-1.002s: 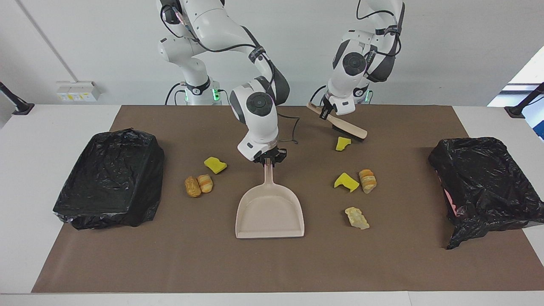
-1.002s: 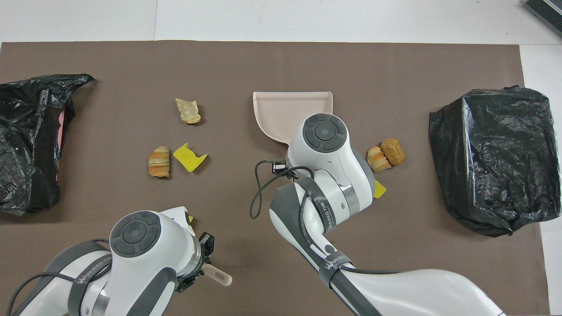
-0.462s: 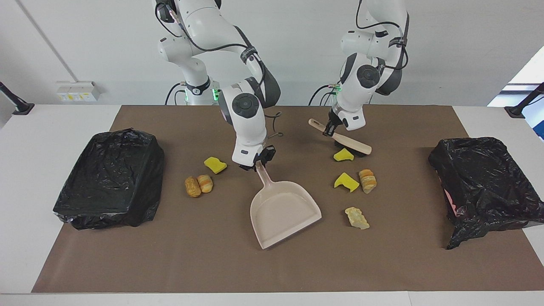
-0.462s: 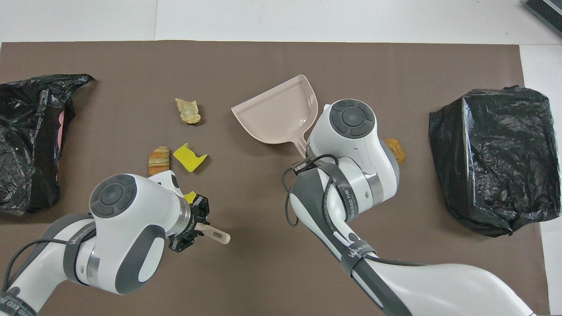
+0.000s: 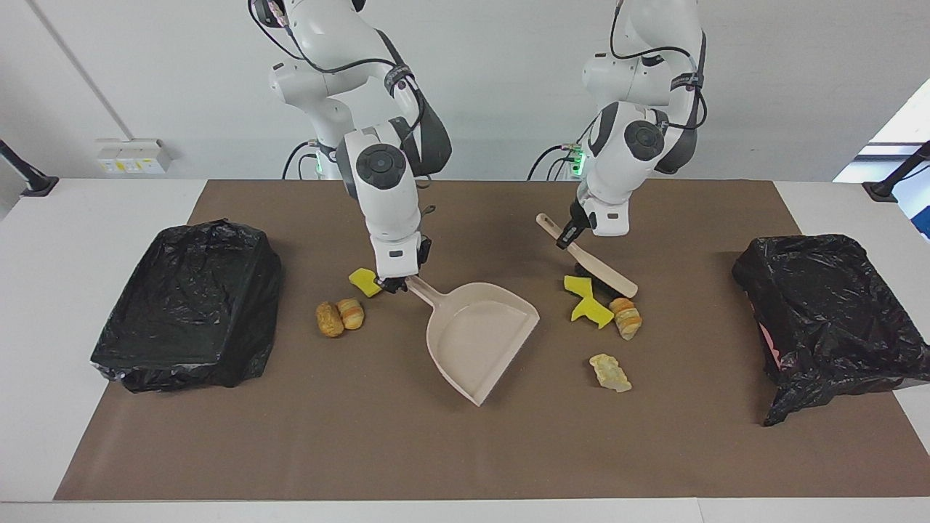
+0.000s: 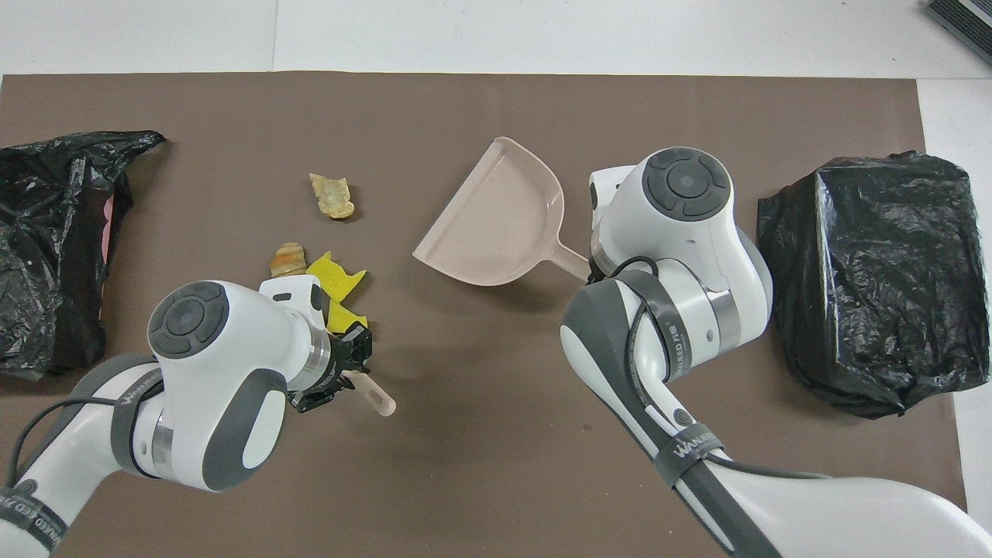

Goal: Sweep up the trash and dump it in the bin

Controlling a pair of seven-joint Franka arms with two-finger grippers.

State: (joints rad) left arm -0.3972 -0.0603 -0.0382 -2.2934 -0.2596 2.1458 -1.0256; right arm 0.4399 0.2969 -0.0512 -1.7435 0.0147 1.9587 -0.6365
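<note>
We were mid-sweep: our right gripper clamped the dustpan by its handle, our left gripper clamped the brush, against the trash beside the pan's mouth. Next, we judged, push scraps in.

Beige dustpan, beige brush. Bright yellow sponge pieces; orange-brown striped bread chunks; pale cream lump. Black bin bags glossy, a pink patch showing at one. Brown mat on white table.
</note>
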